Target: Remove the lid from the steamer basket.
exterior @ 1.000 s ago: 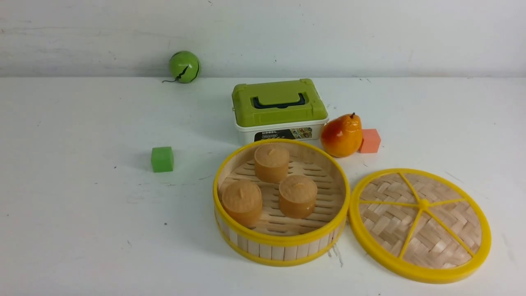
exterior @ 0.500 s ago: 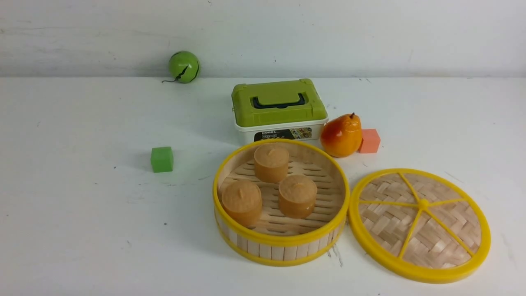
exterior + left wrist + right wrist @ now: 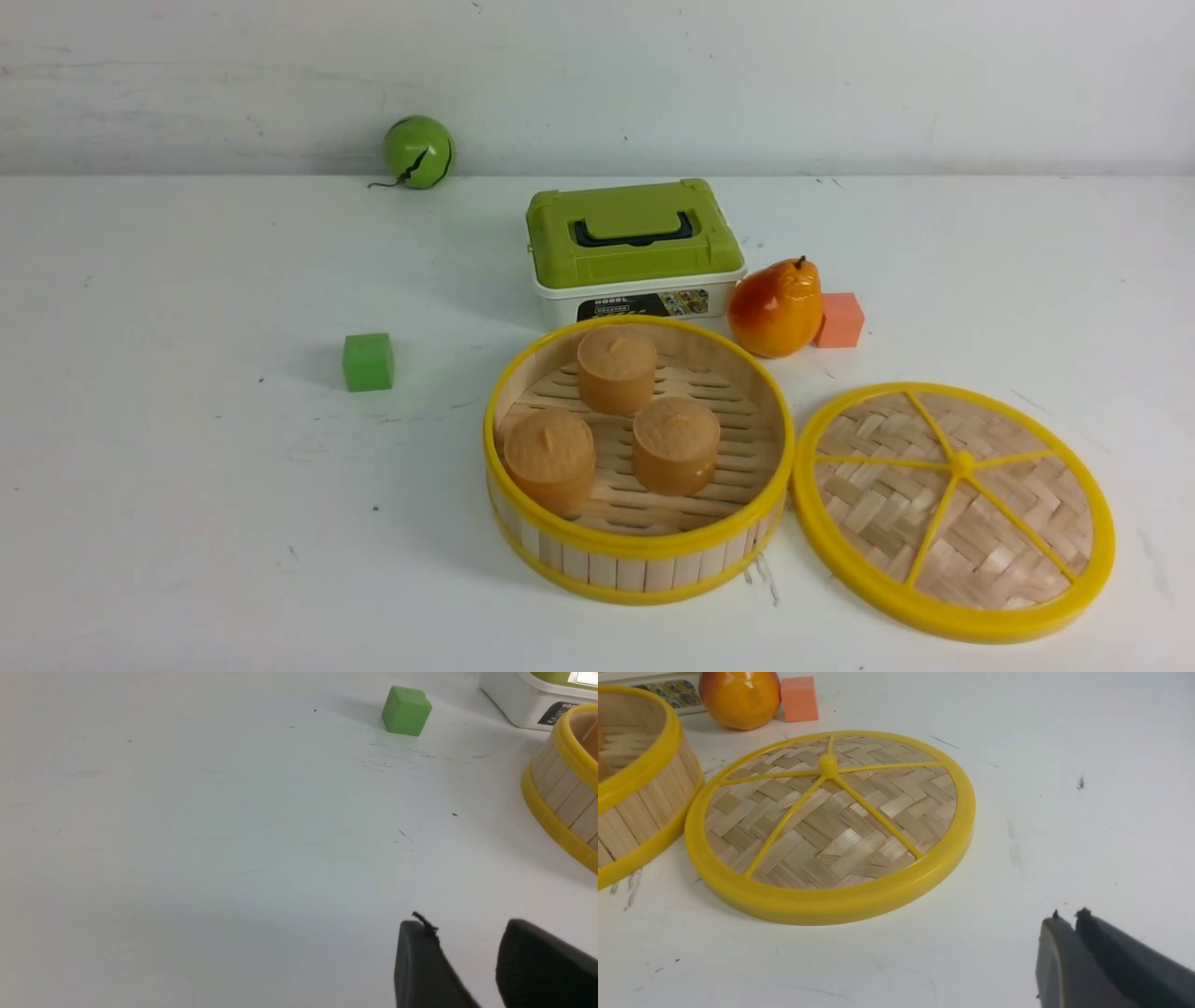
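Note:
The steamer basket (image 3: 639, 551) stands open near the front centre, with three brown buns (image 3: 675, 443) on its slatted floor. The lid (image 3: 953, 509) lies flat on the table just right of the basket, knob up; it also shows in the right wrist view (image 3: 830, 826). The basket wall shows in the left wrist view (image 3: 563, 788) and in the right wrist view (image 3: 640, 807). My left gripper (image 3: 467, 931) is open and empty, over bare table left of the basket. My right gripper (image 3: 1069, 917) is shut and empty, over bare table right of the lid. Neither gripper shows in the front view.
A white box with a green lid (image 3: 635, 245) stands behind the basket. A pear (image 3: 777, 308) and an orange cube (image 3: 840, 320) sit to its right. A green cube (image 3: 368, 361) lies to the left, and a green ball (image 3: 418, 151) by the back wall.

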